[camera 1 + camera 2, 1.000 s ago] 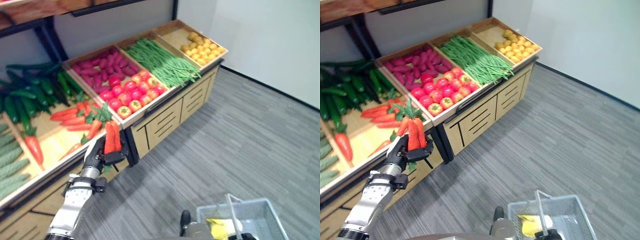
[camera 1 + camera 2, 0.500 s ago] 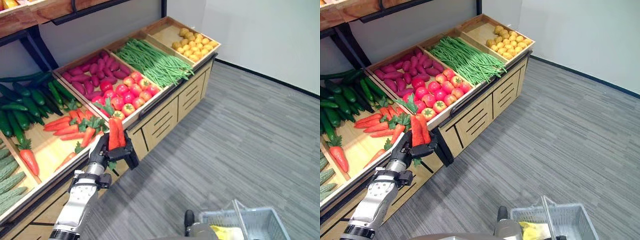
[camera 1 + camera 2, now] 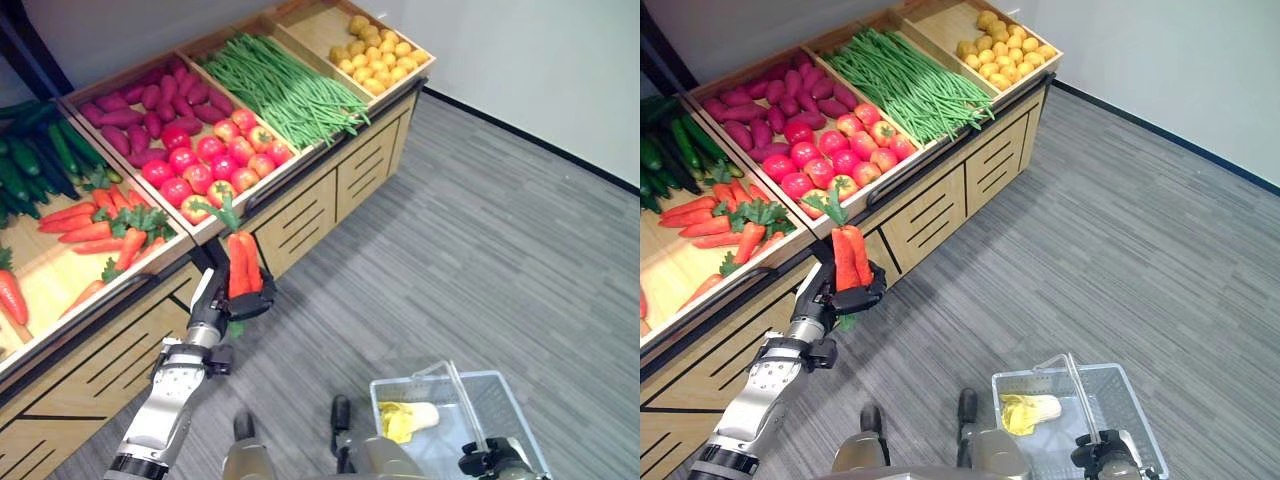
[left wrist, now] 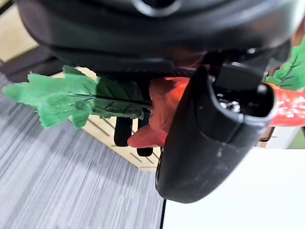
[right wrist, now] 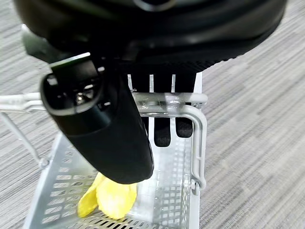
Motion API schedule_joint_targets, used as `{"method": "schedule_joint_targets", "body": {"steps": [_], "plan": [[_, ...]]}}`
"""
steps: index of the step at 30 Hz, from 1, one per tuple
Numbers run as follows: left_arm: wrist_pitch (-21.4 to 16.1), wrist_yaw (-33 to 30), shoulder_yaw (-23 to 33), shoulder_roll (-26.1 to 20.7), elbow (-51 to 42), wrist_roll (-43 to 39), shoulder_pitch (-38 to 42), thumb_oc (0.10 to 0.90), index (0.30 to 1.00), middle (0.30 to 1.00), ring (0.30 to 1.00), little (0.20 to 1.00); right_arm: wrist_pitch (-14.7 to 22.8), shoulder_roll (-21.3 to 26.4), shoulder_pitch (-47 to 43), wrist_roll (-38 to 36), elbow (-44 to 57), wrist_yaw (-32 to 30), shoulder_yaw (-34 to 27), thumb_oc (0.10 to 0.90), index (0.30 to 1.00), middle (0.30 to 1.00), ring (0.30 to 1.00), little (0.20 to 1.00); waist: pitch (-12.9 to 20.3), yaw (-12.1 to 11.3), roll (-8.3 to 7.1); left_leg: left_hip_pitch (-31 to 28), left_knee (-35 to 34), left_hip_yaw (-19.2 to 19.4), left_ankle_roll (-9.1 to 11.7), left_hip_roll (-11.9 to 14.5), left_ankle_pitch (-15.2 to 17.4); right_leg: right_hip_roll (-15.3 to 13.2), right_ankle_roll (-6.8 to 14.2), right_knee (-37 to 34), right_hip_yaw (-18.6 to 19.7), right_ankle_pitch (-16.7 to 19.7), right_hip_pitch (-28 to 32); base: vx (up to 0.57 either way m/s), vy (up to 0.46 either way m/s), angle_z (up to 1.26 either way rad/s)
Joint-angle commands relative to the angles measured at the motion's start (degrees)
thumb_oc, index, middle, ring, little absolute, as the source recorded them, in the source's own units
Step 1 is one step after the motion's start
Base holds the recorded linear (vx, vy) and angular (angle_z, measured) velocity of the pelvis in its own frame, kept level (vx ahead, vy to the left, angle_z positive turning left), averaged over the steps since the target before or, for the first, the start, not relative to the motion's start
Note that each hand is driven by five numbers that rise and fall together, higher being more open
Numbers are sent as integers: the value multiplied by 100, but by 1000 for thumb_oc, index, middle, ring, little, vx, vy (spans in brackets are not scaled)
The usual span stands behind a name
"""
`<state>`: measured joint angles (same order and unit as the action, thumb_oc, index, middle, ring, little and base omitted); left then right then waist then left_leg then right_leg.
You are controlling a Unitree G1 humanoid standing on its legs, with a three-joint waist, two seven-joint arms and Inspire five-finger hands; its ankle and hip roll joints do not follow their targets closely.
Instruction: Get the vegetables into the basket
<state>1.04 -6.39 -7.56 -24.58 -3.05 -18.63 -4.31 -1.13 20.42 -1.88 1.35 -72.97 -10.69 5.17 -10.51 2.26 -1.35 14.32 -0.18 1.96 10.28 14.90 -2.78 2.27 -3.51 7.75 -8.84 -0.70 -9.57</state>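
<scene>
Right hand (image 5: 109, 129) seen from the wrist, thumb standing forward and fingers (image 5: 162, 131) curled round the metal handle (image 5: 190, 102) of a pale plastic basket (image 5: 62, 191); the handle bar runs across under the fingers and bends down at one end to the basket's rim. Inside the basket lies a yellow leafy vegetable (image 5: 107, 200), partly hidden by the thumb; grey striped carpet floor (image 5: 257, 143) surrounds the basket.

Both eye views look down from the head and share the stand (image 3: 300, 190), floor and basket (image 3: 1130, 400). Each wrist cam sits super close behind its own hand.
</scene>
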Motion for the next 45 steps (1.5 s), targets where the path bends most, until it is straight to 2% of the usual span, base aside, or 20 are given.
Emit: {"method": "schedule_joint_targets", "body": {"steps": [1, 2, 3, 6, 8, 17, 19, 20, 21, 24, 26, 28, 29, 33, 34, 36, 39, 40, 45], "plan": [[-657, -262, 469, -290, -847, -45, 151, 400, 300, 300, 300, 300, 47, 382, 192, -45, 120, -193, 123, 400, 300, 300, 300, 300, -69, -121, 47, 205, 12, -359, -287, -522, -1024, -364, 713, -517, 557, -82, 775, 119, 51, -57], [-659, -263, 472, -291, -845, -44, 151, 400, 300, 300, 300, 300, 47, 382, 189, -46, 118, -193, 127, 400, 300, 300, 300, 300, -83, -132, 39, 176, 1, -342, -287, -521, -1022, -367, 713, -515, 573, -87, 789, 102, 74, -88], [-692, -277, 557, -264, -904, -139, -33, 400, 300, 300, 300, 300, 85, 348, 116, -21, 160, -167, 239, 400, 300, 300, 300, 300, -25, -162, 71, 8, -59, -418, -359, -558, -785, -302, 752, -502, 842, -158, 746, 64, 102, -114], [-694, -286, 549, -273, -941, -123, -77, 400, 300, 300, 300, 300, 98, 312, 71, -62, 172, -169, 273, 400, 300, 300, 300, 300, 36, -210, 57, 1, 24, -349, -381, -540, -757, -321, 739, -547, 951, -125, 667, 50, 140, -95], [-724, -332, 570, -318, -935, -135, -95, 400, 300, 300, 300, 300, 95, 256, 24, -159, 182, -191, 216, 400, 300, 300, 300, 300, 74, -196, 11, 19, 162, -354, -501, -711, -556, -508, 847, -656, 1089, -97, 688, 89, 246, -24], [-763, -510, 601, -511, -894, -104, 94, 400, 300, 300, 300, 300, 90, 85, -188, -269, 324, -202, 270, 400, 300, 300, 300, 300, 71, -170, -91, -31, 232, 32, -815, -1135, -182, -1028, 1222, -666, 1508, 125, 407, 15, 217, -21], [-752, -525, 611, -561, -893, -57, 146, 400, 300, 300, 300, 300, 87, 52, -214, -303, 331, -212, 223, 400, 300, 300, 300, 300, 85, -134, -138, -28, 448, 174, -909, -1269, 59, -1179, 1332, -708, 1627, 282, 348, 16, 195, -23], [-754, -525, 609, -562, -888, -57, 152, 400, 300, 300, 300, 300, 85, 51, -214, -303, 333, -212, 221, 400, 300, 300, 300, 300, 83, -146, -143, -21, 470, 188, -915, -1272, 76, -1185, 1339, -718, 1639, 287, 350, -19, 169, -14], [-761, -530, 614, -594, -878, -77, 179, 400, 300, 300, 300, 300, 105, 42, -260, -356, 358, -222, 182, 400, 300, 300, 300, 300, 72, -79, -166, -27, 583, 292, -955, -1327, 209, -1249, 1429, -765, 1737, 463, 256, -33, 153, -23], [-783, -515, 662, -663, -835, -87, 156, 400, 300, 300, 300, 300, 143, -16, -346, -490, 353, -242, 127, 400, 300, 300, 300, 300, 54, -79, -200, -131, 637, 657, -1010, -1291, 387, -1238, 1602, -827, 1951, 814, 91, -31, 139, -81], [-777, -526, 709, -729, -812, -83, 113, 400, 300, 300, 300, 300, 178, -107, -389, -717, 398, -259, 8, 400, 300, 300, 300, 300, 54, -130, -243, -314, 483, 995, -981, -1196, 363, -1286, 1636, -805, 1709, 1161, -92, -9, 61, -89], [-757, -533, 744, -787, -810, -118, 86, 400, 300, 300, 300, 300, 203, -167, -405, -769, 523, -271, -4, 400, 300, 300, 300, 300, 31, -210, -187, -483, 396, 1304, -917, -1013, 358, -1451, 1563, -698, 783, 1140, -99, -57, 51, -122], [-722, -506, 703, -772, -790, -101, 101, 400, 300, 300, 300, 300, 207, -180, -414, -734, 565, -264, 39, 400, 300, 300, 300, 300, 37, -180, -163, -592, 368, 1481, -902, -950, 335, -1526, 1550, -590, 444, 1057, 33, -80, 62, -123], [-667, -487, 688, -734, -811, -94, 92, 400, 300, 300, 300, 300, 191, -208, -404, -682, 604, -282, 65, 400, 300, 300, 300, 300, 58, -253, -163, -697, 372, 1731, -934, -906, 319, -1616, 1527, -328, 209, 897, 335, -65, 75, -47], [-648, -486, 738, -718, -824, -96, 55, 400, 300, 300, 300, 300, 192, -204, -412, -642, 612, -288, 91, 400, 300, 300, 300, 300, 104, -336, -160, -677, 391, 1867, -953, -890, 288, -1648, 1517, -224, -17, 837, 484, -59, 49, -45], [-588, -422, 785, -699, -820, -11, -1, 400, 300, 300, 300, 300, 195, -194, -388, -628, 679, -275, 123, 400, 300, 300, 300, 300, 242, -436, -280, -710, 349, 2135, -963, -950, 265, -1585, 1561, -372, -138, 858, 700, -48, 24, -76], [-578, -366, 784, -666, -784, 16, -21, 400, 300, 300, 300, 300, 176, -182, -347, -595, 707, -248, 147, 400, 300, 300, 300, 300, 301, -407, -273, -759, 294, 2196, -916, -934, 221, -1500, 1548, -582, -69, 779, 683, 1, -33, -55], [-554, -300, 681, -607, -654, 21, 44, 400, 300, 300, 300, 300, 158, -151, -279, -547, 726, -237, 144, 400, 300, 300, 300, 300, 292, -295, -196, -782, 252, 2105, -863, -906, 146, -1395, 1459, -684, 70, 607, 621, 5, -32, -31], [-480, -145, 401, -525, -297, -76, 158, 400, 300, 300, 300, 300, 120, -91, -251, -521, 899, -237, 177, 400, 300, 300, 300, 300, 325, -214, -119, -865, 47, 2010, -790, -904, -31, -1327, 1407, -858, 4, 490, 814, 2, -59, 1]]}}
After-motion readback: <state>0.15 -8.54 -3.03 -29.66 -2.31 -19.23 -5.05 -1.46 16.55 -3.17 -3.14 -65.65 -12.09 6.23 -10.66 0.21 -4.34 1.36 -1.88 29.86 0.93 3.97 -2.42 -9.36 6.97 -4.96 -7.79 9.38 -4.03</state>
